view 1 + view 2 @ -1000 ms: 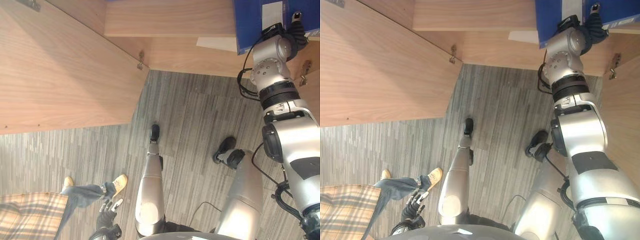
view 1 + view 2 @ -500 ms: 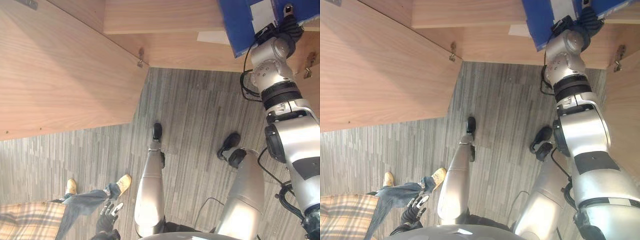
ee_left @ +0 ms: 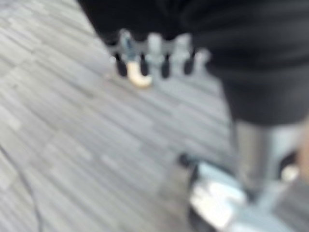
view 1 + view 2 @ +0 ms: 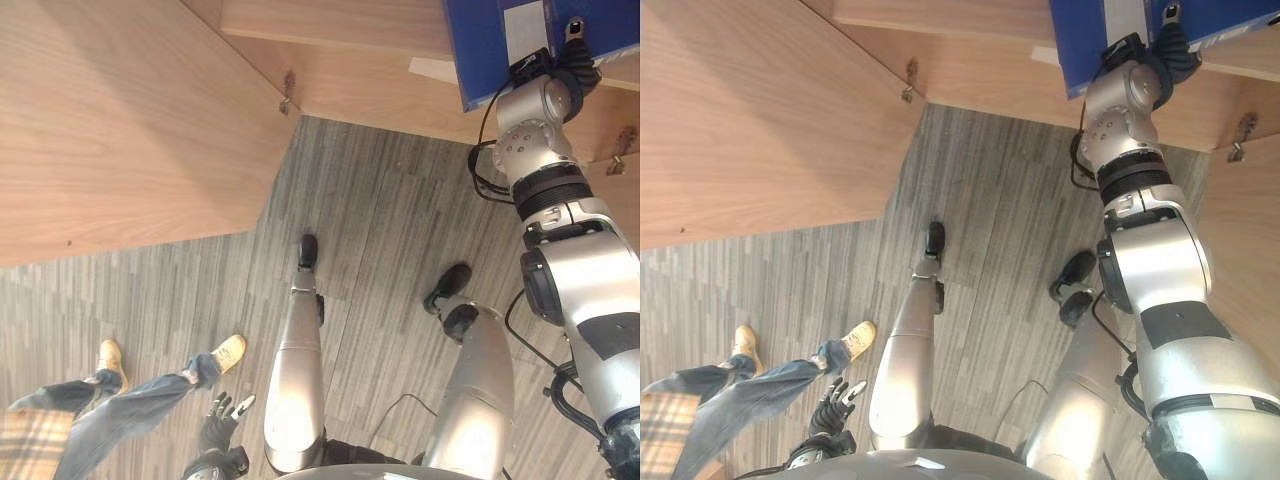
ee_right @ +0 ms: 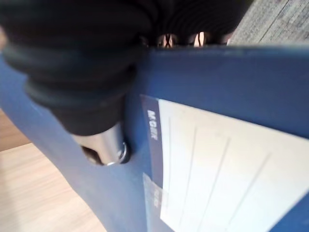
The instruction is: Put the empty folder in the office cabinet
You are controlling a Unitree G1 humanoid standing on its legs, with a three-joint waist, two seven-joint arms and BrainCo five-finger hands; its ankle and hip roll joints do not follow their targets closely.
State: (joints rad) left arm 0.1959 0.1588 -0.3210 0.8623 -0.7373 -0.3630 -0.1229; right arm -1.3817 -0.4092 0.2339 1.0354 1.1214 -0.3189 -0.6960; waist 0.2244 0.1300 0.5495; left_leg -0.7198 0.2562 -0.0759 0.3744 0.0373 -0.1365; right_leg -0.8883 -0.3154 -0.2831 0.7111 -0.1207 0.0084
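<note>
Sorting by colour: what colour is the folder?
Blue folder with a white label; right wrist view.

Folder label (image 5: 227, 169) — no legible text

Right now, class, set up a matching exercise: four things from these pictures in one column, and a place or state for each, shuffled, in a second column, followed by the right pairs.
1. folder
2. left hand
3. cabinet door
4. person's shoe

a. swung open
b. on the grey floor, tan
c. blue, held up at the cabinet by the right hand
d. hanging low, fingers relaxed, holding nothing

Pairs: 1-c, 2-d, 3-a, 4-b
</note>
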